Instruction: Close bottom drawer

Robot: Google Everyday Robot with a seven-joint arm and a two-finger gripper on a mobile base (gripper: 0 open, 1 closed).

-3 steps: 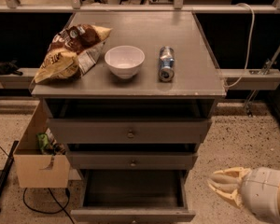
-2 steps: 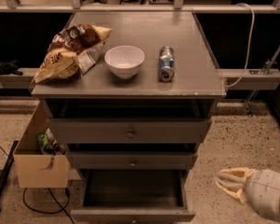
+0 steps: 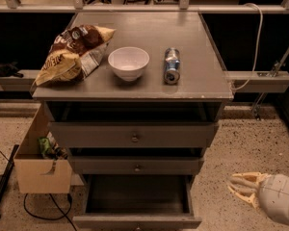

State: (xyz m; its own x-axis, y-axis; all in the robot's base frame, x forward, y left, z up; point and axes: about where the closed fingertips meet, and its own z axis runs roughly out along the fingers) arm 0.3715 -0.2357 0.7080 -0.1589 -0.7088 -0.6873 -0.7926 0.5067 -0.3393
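The bottom drawer (image 3: 137, 221) of the grey cabinet (image 3: 135, 138) stands pulled out, its dark box interior (image 3: 137, 196) showing. Its wide front panel is at the lower frame edge. The middle drawer (image 3: 136, 166) and top drawer (image 3: 134, 135) above it are pushed in. My gripper (image 3: 242, 186) is at the lower right, low above the floor. It points left toward the cabinet, right of the open drawer and apart from it, holding nothing that I can see.
On the cabinet top lie a chip bag (image 3: 74, 52), a white bowl (image 3: 128, 62) and a can on its side (image 3: 171, 65). A cardboard box (image 3: 38, 162) stands on the floor left of the cabinet, with cables beside it. A speckled floor (image 3: 241, 148) lies to the right.
My gripper has drifted a little to the right, away from the open drawer. The drawer and the items on top have not moved.
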